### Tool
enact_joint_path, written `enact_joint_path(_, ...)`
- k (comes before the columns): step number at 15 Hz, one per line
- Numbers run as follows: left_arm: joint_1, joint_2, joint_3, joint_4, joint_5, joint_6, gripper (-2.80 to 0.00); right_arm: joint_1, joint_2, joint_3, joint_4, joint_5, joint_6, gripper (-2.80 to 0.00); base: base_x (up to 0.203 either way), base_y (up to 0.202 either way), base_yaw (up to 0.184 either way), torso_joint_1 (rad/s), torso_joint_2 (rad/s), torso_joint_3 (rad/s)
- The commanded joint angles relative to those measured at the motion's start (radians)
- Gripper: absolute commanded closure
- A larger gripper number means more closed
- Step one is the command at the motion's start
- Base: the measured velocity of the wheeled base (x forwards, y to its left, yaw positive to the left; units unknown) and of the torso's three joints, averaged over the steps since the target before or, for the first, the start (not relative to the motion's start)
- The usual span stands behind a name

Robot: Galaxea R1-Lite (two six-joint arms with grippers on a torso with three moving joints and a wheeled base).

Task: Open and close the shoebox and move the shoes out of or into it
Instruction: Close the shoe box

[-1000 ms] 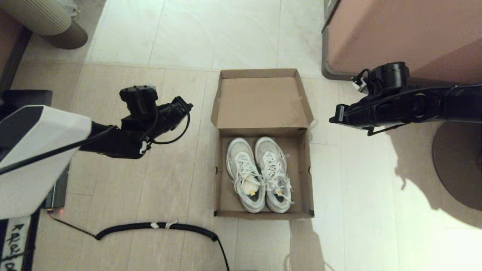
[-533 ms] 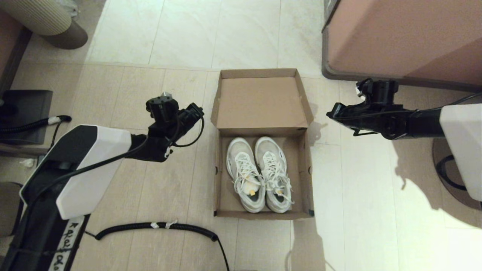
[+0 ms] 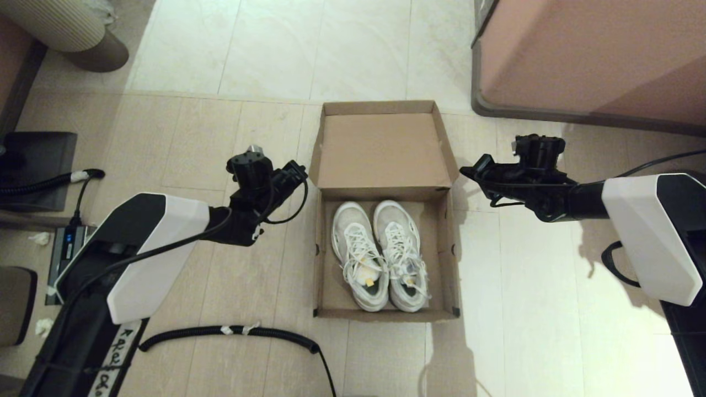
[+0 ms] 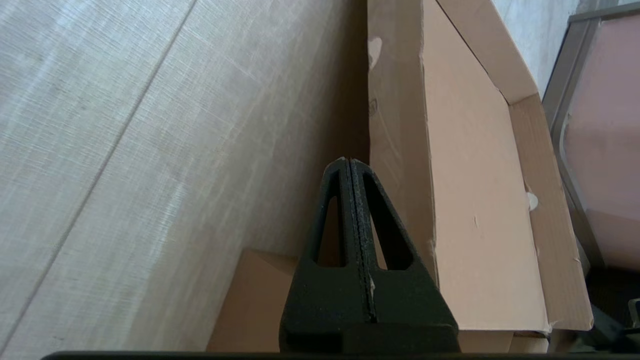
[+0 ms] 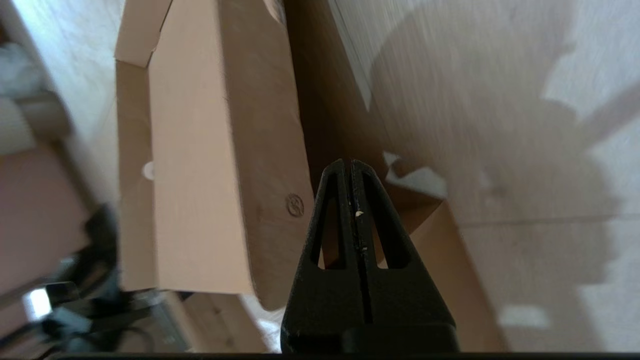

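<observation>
While shoes [image 3: 380, 255] rest, both tools have neared shoebox [image 3: 329, 259].

White-shelled arms, black cabled wrists

A floor [image 3: 231, 138] of pale, wood-grained tiles is lying across the room, giving way to lighter, cream tiles [image 3: 309, 44] toward the far side. Bright light is falling on the right part of it, throwing hard shadows. A large pinkish-brown furniture block [image 3: 595, 49] with a dark base edge is standing at the far right. A ribbed grey round object [image 3: 66, 27] is sitting at the far left corner. A black coiled cable [image 3: 231, 332] is lying along the near floor.
</observation>
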Motion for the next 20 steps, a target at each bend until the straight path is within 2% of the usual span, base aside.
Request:
enact_joint_path(1,-0.005,0.001,0.001,-0.004,0.0,-0.004,0.0,0.002,0.03,0.0,-0.006,0.014,0.012,0.0,0.0,0.0,0.0,0.0,0.0,0.0)
enact_joint_path(6,-0.015,0.009,0.0,-0.006,-0.002,-0.006,0.0,0.045,0.066,-0.003,-0.007,0.027,0.02,0.0,0.0,0.0,0.0,0.0,0.0,0.0)
enact_joint_path(11,-0.02,0.012,-0.001,-0.006,-0.005,-0.006,0.0,0.051,0.067,-0.001,-0.081,0.116,0.182,0.0,0.0,0.0,0.0,0.0,0.0,0.0)
enact_joint_path(14,-0.022,0.012,0.001,-0.008,-0.002,-0.007,0.0,0.052,0.053,0.0,-0.071,0.175,0.233,0.0,0.0,0.0,0.0,0.0,0.0,0.0)
enact_joint_path(17,-0.024,0.007,0.02,-0.006,0.008,-0.007,0.0,0.051,0.03,0.008,0.042,0.185,0.228,0.0,0.0,0.0,0.0,0.0,0.0,0.0)
enact_joint_path(20,-0.027,-0.014,0.101,-0.007,0.013,-0.006,0.0,0.05,-0.01,0.083,0.1,0.183,0.156,0.0,0.0,0.0,0.0,0.0,0.0,0.0)
